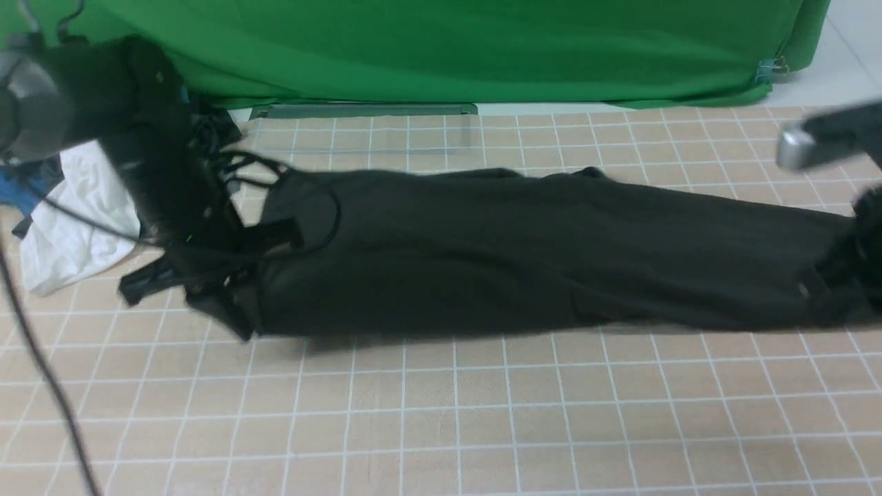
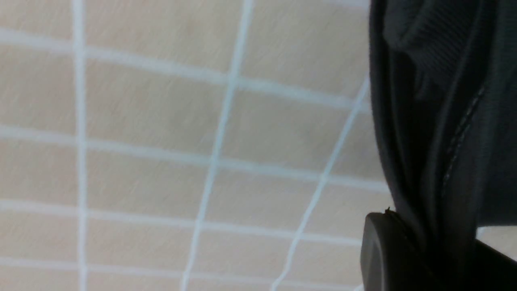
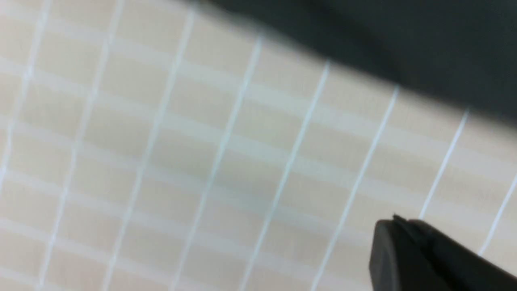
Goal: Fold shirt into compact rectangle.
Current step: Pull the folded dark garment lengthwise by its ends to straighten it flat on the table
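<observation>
Across the middle of the gridded mat (image 1: pixel 441 413), the shirt (image 1: pixel 482 255) lies drawn out into a long dark band that runs from the left side to the right edge of the front view. Its near edge is fairly straight and its far edge is wrinkled. A white garment (image 1: pixel 76 234) sits just beyond its left end, and a green cloth (image 1: pixel 448 48) hangs at the far side.

The left gripper (image 2: pixel 436 254) is pressed together on the shirt's left end. Its wrist view shows several stacked folds and a stitched hem running down between the jaws. The right gripper (image 3: pixel 408 242) stands at the shirt's right end with its jaws pressed together. Its wrist view shows dark cloth a little apart from the fingertip, so it cannot be told whether any fabric is caught there.

The fabric looks like soft, light knit. It should drape and sag wherever it is unsupported and will probably bunch rather than hold a crease by itself. Layers are likely to slide over one another when lifted, so a pinch ought to take in every layer at once. The best holds appear to be the two end corners of the band, near the hems, where the stitching gives some firmness. Even tension between both ends would keep the next fold square.
</observation>
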Robot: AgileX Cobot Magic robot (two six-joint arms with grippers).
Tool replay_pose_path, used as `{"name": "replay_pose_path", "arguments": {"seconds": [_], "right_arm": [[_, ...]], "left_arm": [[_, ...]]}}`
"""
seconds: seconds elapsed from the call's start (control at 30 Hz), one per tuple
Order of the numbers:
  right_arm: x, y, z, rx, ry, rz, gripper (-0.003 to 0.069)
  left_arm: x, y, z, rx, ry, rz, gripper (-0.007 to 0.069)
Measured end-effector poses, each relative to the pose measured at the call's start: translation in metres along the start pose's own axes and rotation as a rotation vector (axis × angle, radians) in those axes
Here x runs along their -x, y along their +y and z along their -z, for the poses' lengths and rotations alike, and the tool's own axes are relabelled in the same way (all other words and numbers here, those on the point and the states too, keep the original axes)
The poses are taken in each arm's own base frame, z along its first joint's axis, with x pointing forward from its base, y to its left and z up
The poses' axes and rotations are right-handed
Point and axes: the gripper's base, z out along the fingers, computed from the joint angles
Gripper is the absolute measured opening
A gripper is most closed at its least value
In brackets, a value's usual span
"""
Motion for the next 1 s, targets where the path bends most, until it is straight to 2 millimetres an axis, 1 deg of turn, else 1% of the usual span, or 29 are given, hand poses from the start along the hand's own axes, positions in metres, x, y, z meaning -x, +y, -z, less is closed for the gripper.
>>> {"name": "replay_pose_path", "arguments": {"seconds": [0.1, 0.17, 0.2, 0.33, 0.4, 0.47, 0.5, 0.53, 0.63, 0.67, 0.73, 0.8, 0.83, 0.9, 1.0], "right_arm": [[-0.029, -0.013, -0.007, -0.008, 0.038, -0.072, 0.0022], [-0.037, -0.02, -0.01, -0.013, 0.051, -0.112, 0.0022], [-0.04, -0.027, -0.011, -0.019, 0.05, -0.148, 0.0022], [-0.037, -0.052, -0.012, -0.03, -0.005, -0.269, 0.0022], [-0.029, -0.067, -0.014, -0.041, -0.042, -0.321, 0.0026], [-0.019, -0.079, -0.015, -0.058, -0.084, -0.354, 0.0049], [-0.014, -0.085, -0.017, -0.069, -0.106, -0.366, 0.0074], [-0.005, -0.091, -0.019, -0.079, -0.13, -0.372, 0.0118], [0.011, -0.1, -0.025, -0.083, -0.166, -0.366, 0.0249], [0.019, -0.103, -0.029, -0.071, -0.169, -0.368, 0.033], [0.027, -0.107, -0.036, -0.053, -0.164, -0.377, 0.0442], [0.039, -0.113, -0.044, -0.043, -0.159, -0.383, 0.0571], [0.044, -0.115, -0.049, -0.039, -0.154, -0.382, 0.0608], [0.052, -0.118, -0.058, -0.033, -0.139, -0.381, 0.0636], [0.062, -0.119, -0.074, -0.024, -0.123, -0.371, 0.0626]], "left_arm": [[-0.033, 0.015, -0.004, 0.047, 0.022, -0.007, 0.002], [-0.046, 0.02, -0.007, 0.058, 0.022, -0.008, 0.002], [-0.053, 0.023, -0.006, 0.062, 0.001, -0.012, 0.002], [-0.067, 0.03, -0.006, 0.078, -0.053, -0.014, 0.002], [-0.069, 0.032, -0.004, 0.081, -0.074, -0.014, 0.002], [-0.068, 0.032, -0.004, 0.083, -0.09, -0.015, 0.002], [-0.068, 0.032, -0.004, 0.082, -0.095, -0.014, 0.002], [-0.067, 0.032, -0.004, 0.082, -0.1, -0.013, 0.002], [-0.067, 0.032, -0.003, 0.08, -0.108, -0.012, 0.002], [-0.066, 0.032, -0.003, 0.08, -0.112, -0.012, 0.002], [-0.066, 0.031, -0.003, 0.077, -0.121, -0.009, 0.002], [-0.066, 0.031, -0.003, 0.077, -0.123, -0.01, 0.002], [-0.066, 0.031, -0.003, 0.077, -0.123, -0.009, 0.002], [-0.065, 0.031, -0.003, 0.074, -0.124, -0.007, 0.002], [-0.066, 0.031, -0.003, 0.069, -0.123, -0.004, 0.002]]}}
